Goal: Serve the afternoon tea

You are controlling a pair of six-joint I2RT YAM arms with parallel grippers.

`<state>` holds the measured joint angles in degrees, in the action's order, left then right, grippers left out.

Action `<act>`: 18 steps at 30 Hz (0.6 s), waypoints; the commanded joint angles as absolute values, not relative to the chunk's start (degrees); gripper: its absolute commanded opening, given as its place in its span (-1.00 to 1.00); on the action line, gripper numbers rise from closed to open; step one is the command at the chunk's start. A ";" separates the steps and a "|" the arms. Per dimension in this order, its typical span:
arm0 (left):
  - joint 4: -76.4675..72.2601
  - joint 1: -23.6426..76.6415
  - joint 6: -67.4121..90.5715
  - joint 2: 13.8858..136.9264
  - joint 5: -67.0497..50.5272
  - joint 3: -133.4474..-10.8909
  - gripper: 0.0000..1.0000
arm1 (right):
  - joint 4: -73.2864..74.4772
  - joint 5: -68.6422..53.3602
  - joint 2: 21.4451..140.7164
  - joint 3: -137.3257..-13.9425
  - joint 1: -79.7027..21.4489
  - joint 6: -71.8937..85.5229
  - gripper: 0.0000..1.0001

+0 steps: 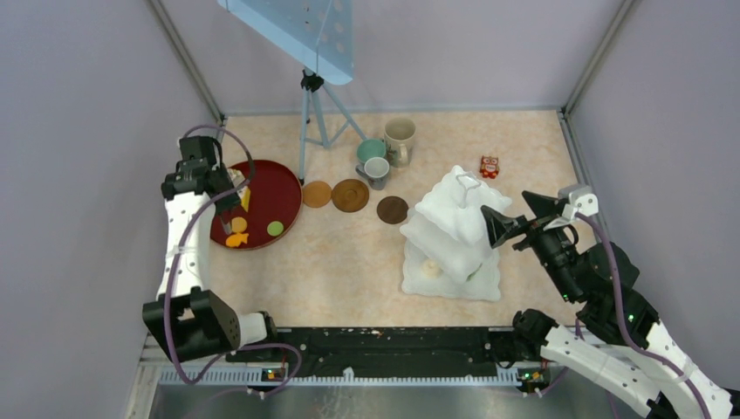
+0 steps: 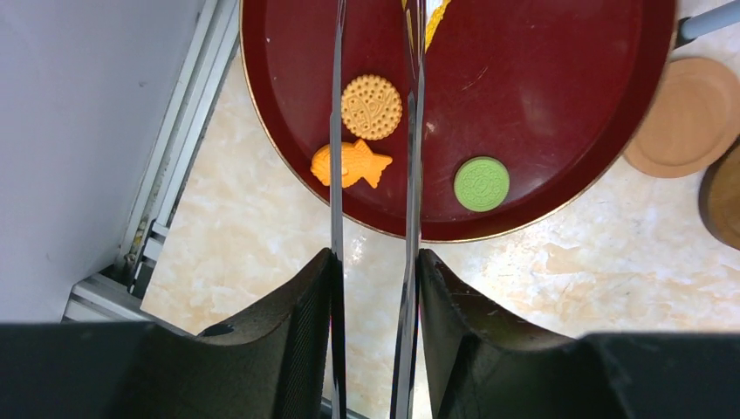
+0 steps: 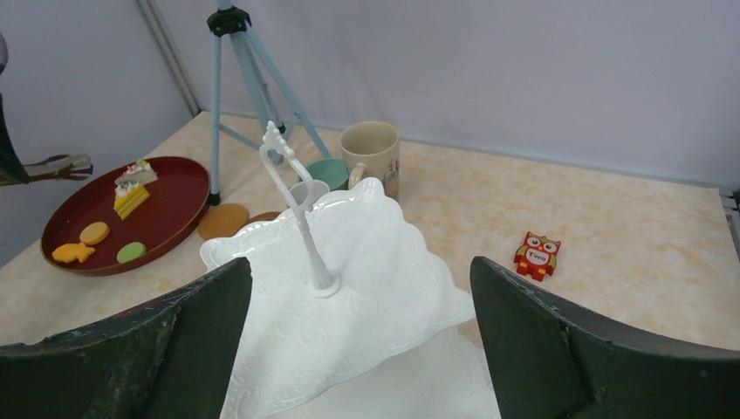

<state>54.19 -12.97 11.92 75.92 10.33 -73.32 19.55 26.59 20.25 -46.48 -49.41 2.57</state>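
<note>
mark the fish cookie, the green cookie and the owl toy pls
fish cookie [image 2: 358, 164], left wrist view, middle of its body.
green cookie [image 2: 481, 183], left wrist view, centre of its top face.
owl toy [image 3: 537, 254], right wrist view, its belly.

Robot lab test cell, staged as a tea table.
Plain lilac-grey wall panels [image 1: 78, 131] on metal frame posts [image 1: 186, 65] box in a marble-patterned tabletop [image 1: 349, 262]. A blue tripod [image 1: 311, 85] at the back carries a perforated board [image 1: 297, 30]; left of the tripod lie toy cookies [image 2: 372, 106] on a dark-red tray [image 2: 541, 87]; well in front of it, the cabled left arm [image 1: 179, 244] and right arm [image 1: 611, 297] are bolted to a black rail [image 1: 384, 345].
</note>
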 commanded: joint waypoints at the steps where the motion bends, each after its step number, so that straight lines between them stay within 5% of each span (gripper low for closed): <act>1: 51.07 -12.96 12.72 71.52 9.13 -70.82 -0.08 | 17.57 25.93 20.91 -45.97 -50.14 2.68 0.87; 18: 39.55 -12.90 16.34 72.07 3.53 -59.84 -0.08 | 16.97 27.34 22.80 -45.97 -50.21 2.73 0.87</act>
